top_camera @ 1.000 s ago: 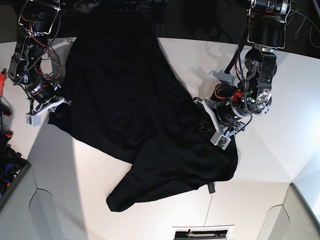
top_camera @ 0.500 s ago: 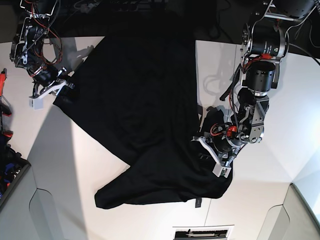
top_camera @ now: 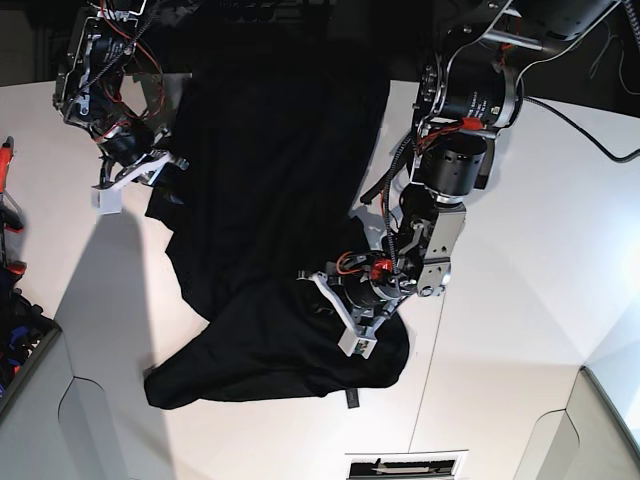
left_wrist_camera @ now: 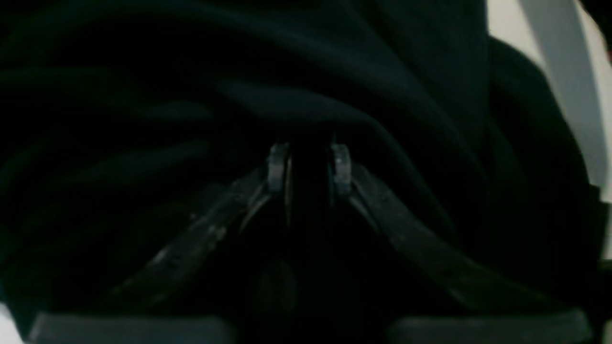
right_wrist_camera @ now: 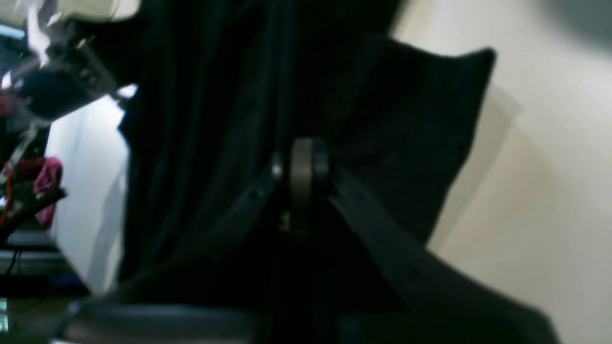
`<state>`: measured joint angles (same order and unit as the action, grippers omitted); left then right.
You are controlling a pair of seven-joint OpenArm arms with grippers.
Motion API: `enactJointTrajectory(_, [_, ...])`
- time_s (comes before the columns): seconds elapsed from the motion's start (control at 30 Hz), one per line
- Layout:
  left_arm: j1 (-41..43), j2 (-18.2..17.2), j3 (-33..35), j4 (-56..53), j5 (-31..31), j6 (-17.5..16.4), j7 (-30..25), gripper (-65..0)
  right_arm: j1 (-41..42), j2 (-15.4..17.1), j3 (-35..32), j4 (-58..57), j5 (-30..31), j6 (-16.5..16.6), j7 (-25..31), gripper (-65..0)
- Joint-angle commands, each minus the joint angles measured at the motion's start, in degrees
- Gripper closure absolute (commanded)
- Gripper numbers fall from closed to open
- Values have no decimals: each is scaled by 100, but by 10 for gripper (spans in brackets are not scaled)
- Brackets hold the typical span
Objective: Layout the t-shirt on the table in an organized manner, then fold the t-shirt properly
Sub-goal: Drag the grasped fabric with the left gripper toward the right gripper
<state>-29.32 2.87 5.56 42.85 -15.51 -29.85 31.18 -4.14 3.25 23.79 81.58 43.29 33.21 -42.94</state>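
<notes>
Left arm bent low mid-frame, right arm far back, both fingers pinched.

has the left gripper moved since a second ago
Yes. In the base view the left gripper, shut on the t-shirt, has shifted toward the image's left and lower, measured against the table seam.

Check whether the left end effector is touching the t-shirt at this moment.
Touching. The left wrist view shows the left end effector with black fabric of the t-shirt pinched between its fingertips, folds bunching up around them.
</notes>
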Motion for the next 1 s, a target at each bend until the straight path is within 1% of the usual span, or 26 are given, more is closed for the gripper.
enactJointTrajectory(0.0, [-81,-15,9,59,-46,-118,219,-116,17,9,-68,140,28,7,-9,0])
enactJointTrajectory(0.03, [-83,-50,9,133,-173,-160,306,-116,35,9,-96,243,-55,7,59,0])
enactJointTrajectory(0.1, [-83,-146,9,428,-568,-363,553,-116,101,22,-94,452,-271,2,155,0])
enactJointTrajectory(0.2, [-81,-304,9,1119,-1150,-520,1102,-116,282,170,-94,691,-415,-2,210,0])
enactJointTrajectory(0.3, [-81,-409,9,1779,-1510,-555,1539,-116,562,343,-94,713,-573,-13,212,0])
enactJointTrajectory(0.4, [-55,-553,9,2153,-1884,-566,1950,-117,826,433,-96,713,-756,-46,203,0])
enactJointTrajectory(0.43, [-9,-597,9,2249,-2068,-651,2068,-116,892,455,-94,713,-782,-46,219,0])
enactJointTrajectory(0.5, [125,-662,9,2459,-2490,-1015,2387,-117,1060,490,-96,702,-949,-46,286,0])
enactJointTrajectory(0.57, [385,-686,9,2820,-2951,-1015,2750,-116,1259,522,-109,627,-1202,-48,466,0])
enactJointTrajectory(0.6, [566,-684,11,3056,-3093,-1015,2804,-116,1379,557,-138,529,-1303,-63,573,0])
enactJointTrajectory(0.7, [1222,-686,59,3746,-3130,-1015,2776,-116,1862,616,-295,42,-1532,-109,710,0])
enactJointTrajectory(0.8, [1873,-684,116,4109,-3088,-1015,2776,-116,2398,629,-527,-619,-1733,-107,748,0])
enactJointTrajectory(0.97, [2811,-686,260,4301,-3088,-1015,2780,-116,3235,627,-1121,-1825,-2358,-109,1397,0])
